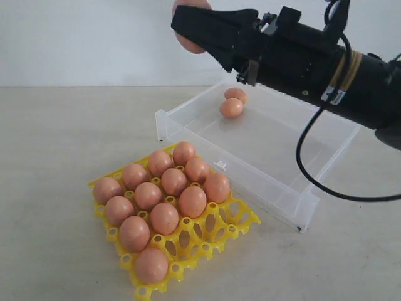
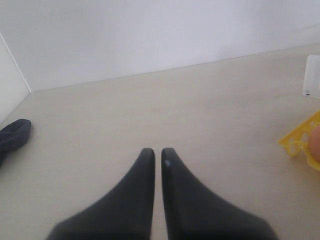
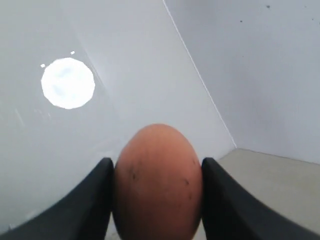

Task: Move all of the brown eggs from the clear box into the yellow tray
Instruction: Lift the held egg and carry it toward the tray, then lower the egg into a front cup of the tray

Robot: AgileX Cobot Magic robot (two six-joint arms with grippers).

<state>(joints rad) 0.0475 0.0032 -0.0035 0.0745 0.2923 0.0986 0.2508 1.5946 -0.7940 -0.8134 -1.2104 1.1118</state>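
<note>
My right gripper (image 1: 191, 28) is shut on a brown egg (image 3: 157, 180), held high above the far left end of the clear box (image 1: 188, 132); in the exterior view the egg (image 1: 190, 42) shows partly behind the black fingers. Two brown eggs (image 1: 232, 103) lie together in the box's far part. The yellow tray (image 1: 241, 219) stands in front of the box with several brown eggs (image 1: 164, 188) in its cups and several empty cups on its right side. My left gripper (image 2: 156, 151) is shut on nothing, low over the bare table, with the tray's corner (image 2: 300, 140) off to one side.
A dark object (image 2: 12, 137) lies on the table at the edge of the left wrist view. A white wall rises behind the table. The right arm's black cable (image 1: 307, 157) hangs over the clear box.
</note>
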